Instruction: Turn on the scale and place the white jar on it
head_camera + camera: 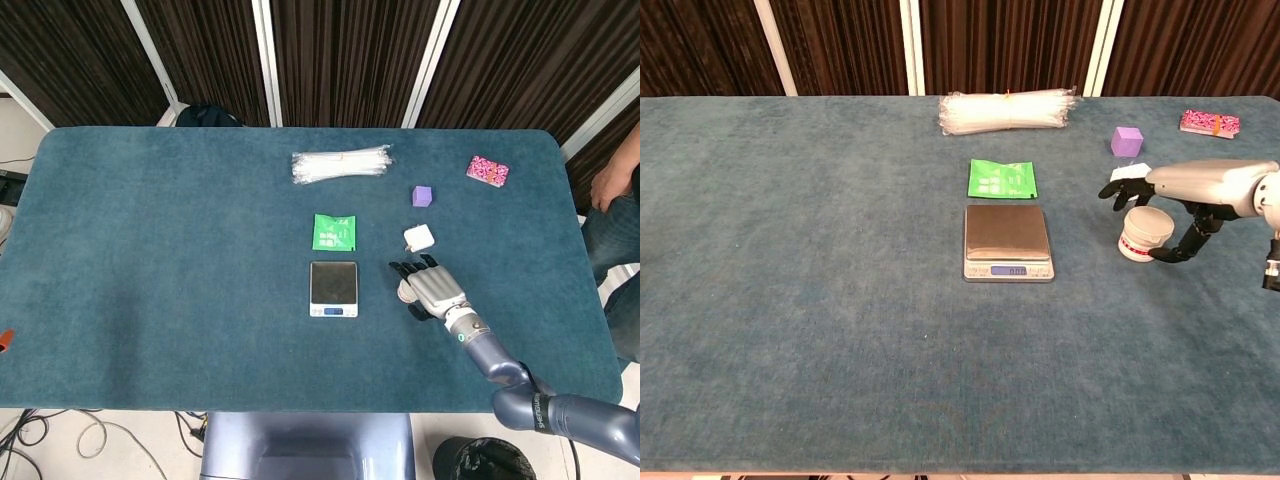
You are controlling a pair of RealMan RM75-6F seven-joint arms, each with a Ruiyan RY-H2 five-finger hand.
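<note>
A small silver scale [333, 288] [1007, 240] lies at the table's centre, and its display shows lit digits in the chest view. The white jar [1143, 232] with a red-marked label stands upright on the cloth to the scale's right. My right hand [432, 288] [1200, 190] arches over the jar. Its fingers reach past the jar's far side and its thumb curls by the near side. I see no firm grip, and the jar rests on the table. In the head view the hand hides most of the jar [406, 291]. My left hand is out of sight.
A green packet [333, 231] lies just behind the scale. A white block [419, 237] and a purple cube [422, 195] sit behind my right hand. Further back are a bundle of clear strips [341, 165] and a pink packet [487, 171]. A person [615, 190] sits at the right edge.
</note>
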